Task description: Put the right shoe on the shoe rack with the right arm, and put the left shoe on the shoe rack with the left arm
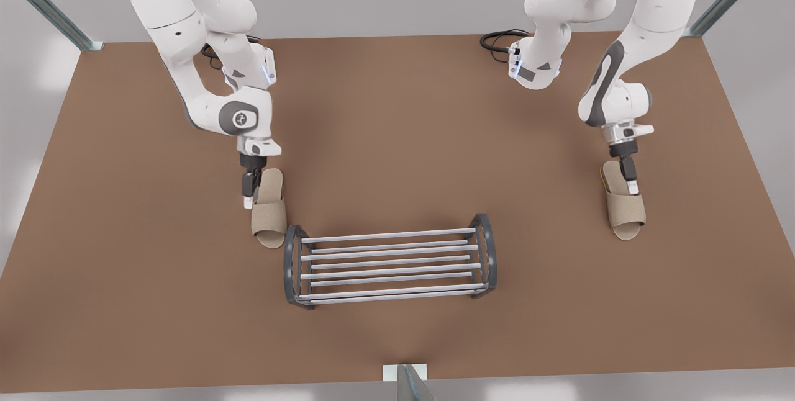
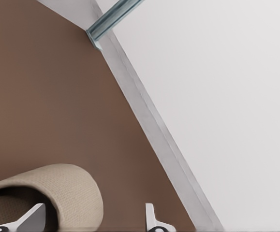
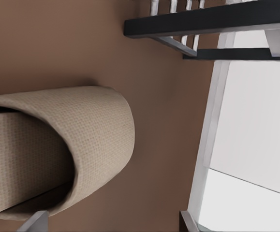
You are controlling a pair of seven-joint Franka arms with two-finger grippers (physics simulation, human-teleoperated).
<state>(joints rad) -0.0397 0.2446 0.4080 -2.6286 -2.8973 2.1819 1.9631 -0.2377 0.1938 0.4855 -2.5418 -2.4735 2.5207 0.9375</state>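
Two beige slippers lie on the brown table. The right shoe (image 1: 270, 215) (image 3: 81, 140) lies at the front view's left, just beside the end frame of the shoe rack (image 1: 385, 235) (image 3: 188, 21). My right gripper (image 1: 248, 197) (image 3: 110, 222) is open and low at this shoe's edge, with both fingers off beside the shoe. The left shoe (image 1: 624, 208) (image 2: 57, 188) lies far off at the front view's right. There my left gripper (image 1: 631, 184) (image 2: 91, 220) is open too, with one fingertip (image 2: 33, 216) above the band's opening and the other outside it.
The rack stands at mid-table toward the near edge, its silver bars bare. The table's side edge (image 2: 154, 135) and a metal corner post (image 2: 110, 17) run close beside the left shoe. Black cables (image 1: 497, 40) lie at the back.
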